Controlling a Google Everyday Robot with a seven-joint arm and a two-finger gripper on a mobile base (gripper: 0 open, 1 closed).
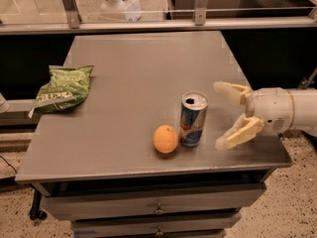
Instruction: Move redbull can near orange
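Note:
The redbull can [193, 119] stands upright on the grey table [143, 78] near its front edge, blue and silver with a silver top. The orange [165, 139] lies just to its left, almost touching it. My gripper [218, 115] is to the right of the can, a short gap away, with its cream fingers [241, 133] spread open and holding nothing.
A green snack bag [62, 88] lies at the table's left edge. The table's front edge is just below the can and orange, with drawers [158, 209] underneath. A glass railing [148, 14] runs behind the table.

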